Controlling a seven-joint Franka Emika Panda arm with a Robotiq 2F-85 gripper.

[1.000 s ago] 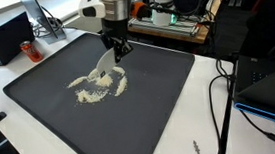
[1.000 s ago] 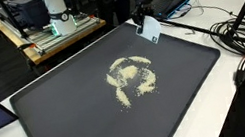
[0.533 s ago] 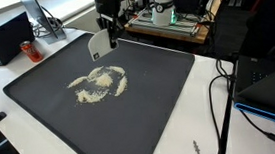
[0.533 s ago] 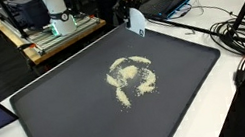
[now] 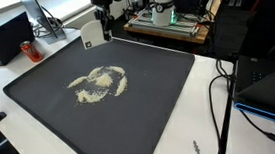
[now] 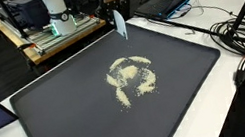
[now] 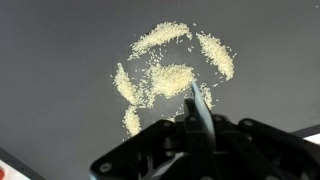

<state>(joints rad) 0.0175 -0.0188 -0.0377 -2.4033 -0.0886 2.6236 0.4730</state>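
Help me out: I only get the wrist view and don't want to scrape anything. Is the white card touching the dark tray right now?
Observer: No. The fingers hold the white card in the air, clear of the dark tray, near its far rim.
Operator: Are the grains all inside the tray?
Observer: Yes. The grains lie in one patch near the tray's middle, away from every rim.
Operator: Anything close beside the tray?
Observer: A black laptop stands open on the white table off one far corner.
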